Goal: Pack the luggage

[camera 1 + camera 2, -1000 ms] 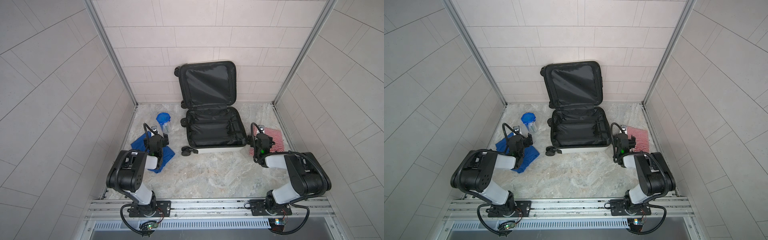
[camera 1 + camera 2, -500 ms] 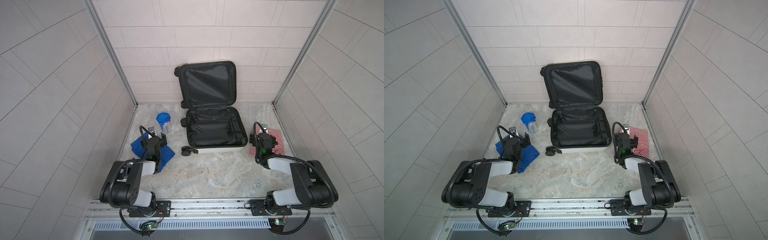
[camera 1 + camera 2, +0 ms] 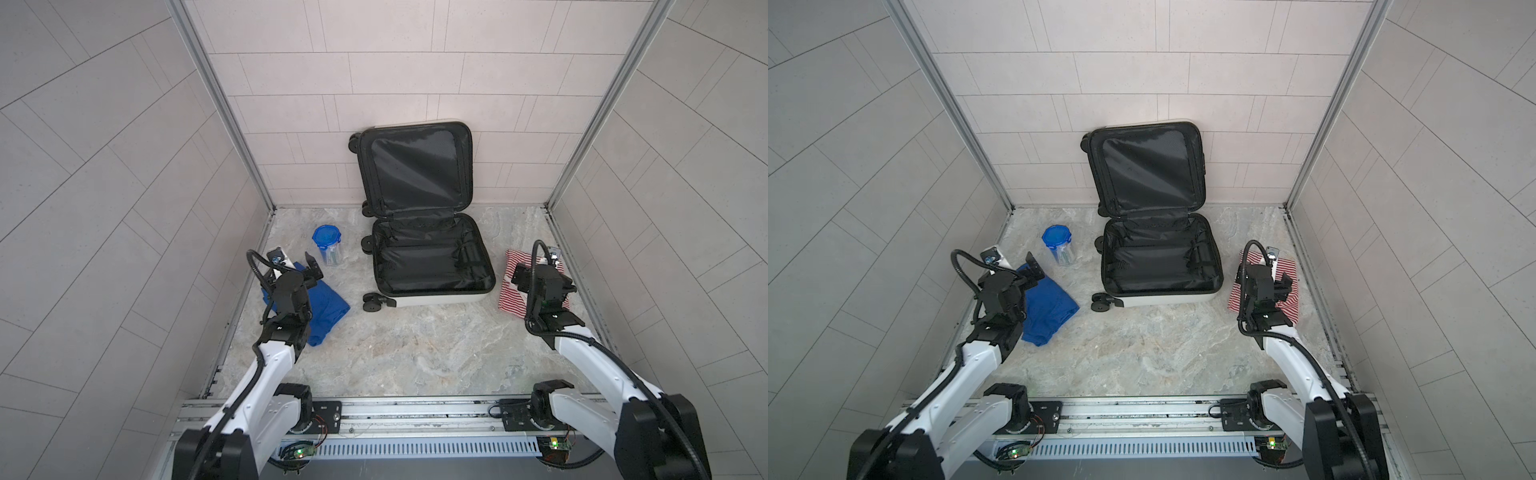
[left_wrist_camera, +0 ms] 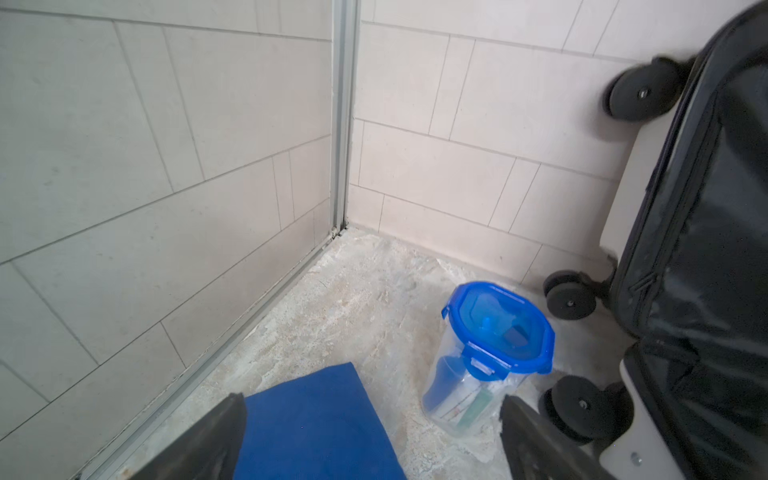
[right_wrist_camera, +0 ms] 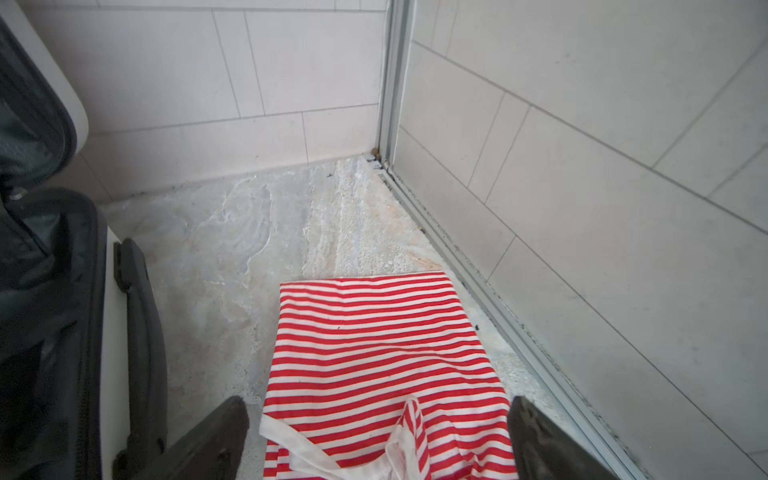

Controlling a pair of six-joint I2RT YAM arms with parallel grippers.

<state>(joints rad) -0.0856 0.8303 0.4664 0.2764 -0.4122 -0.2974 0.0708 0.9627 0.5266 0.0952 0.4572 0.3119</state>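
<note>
The luggage [image 3: 436, 298] [image 3: 1167, 298] lies open at the back middle, its black-lined lid leaning on the rear wall and its lower half empty. A folded blue cloth [image 3: 328, 307] [image 3: 1050, 309] [image 4: 316, 424] lies to its left. My left gripper [image 3: 297, 266] [image 3: 1015, 266] [image 4: 372, 415] hangs open over the cloth's far end. On the luggage's right lies a folded red-and-white striped cloth [image 3: 513, 286] [image 3: 1237, 301] [image 5: 374, 353]. Above it, my right gripper [image 3: 542, 278] [image 3: 1266, 278] [image 5: 378, 415] is open and holds nothing.
A clear container with a blue lid [image 3: 327, 245] [image 3: 1057, 245] [image 4: 494, 332] stands between the blue cloth and the luggage's wheels [image 4: 582, 405]. Tiled walls close in on three sides. The luggage's black side handle [image 5: 141, 332] faces the striped cloth.
Both arms' elbows have swung back and outward, behind their bases. Each gripper has stayed open above its own cloth. Nothing on the floor has moved.
</note>
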